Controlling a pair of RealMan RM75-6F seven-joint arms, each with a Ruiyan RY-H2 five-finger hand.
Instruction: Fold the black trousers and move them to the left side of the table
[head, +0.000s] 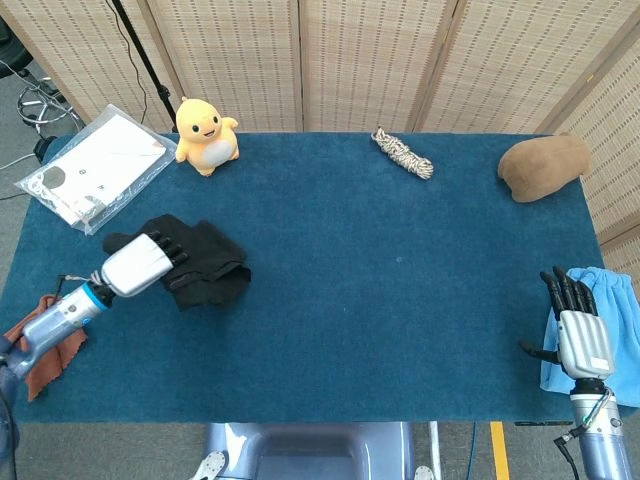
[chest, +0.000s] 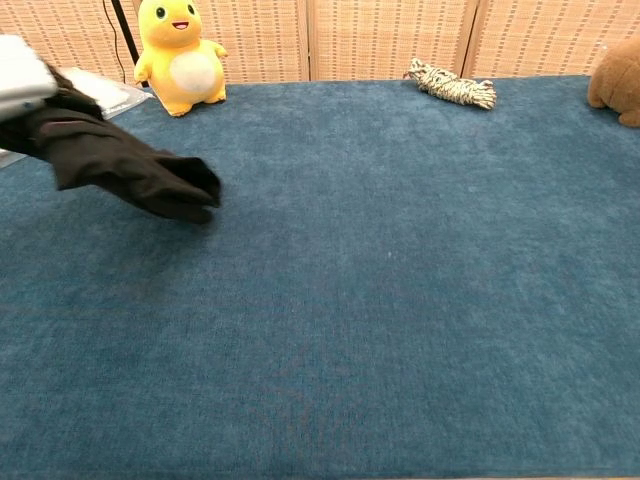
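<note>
The black trousers are a folded bundle at the left of the blue table. My left hand grips their left end. In the chest view the trousers hang a little above the cloth, and only a corner of the left hand shows at the frame's edge. My right hand stays off the table's right front corner, fingers straight and apart, holding nothing.
A yellow plush duck and a clear bag of papers lie at the back left. A rope coil and a brown plush sit along the back. A rust cloth lies at the front left, a light blue cloth by the right hand.
</note>
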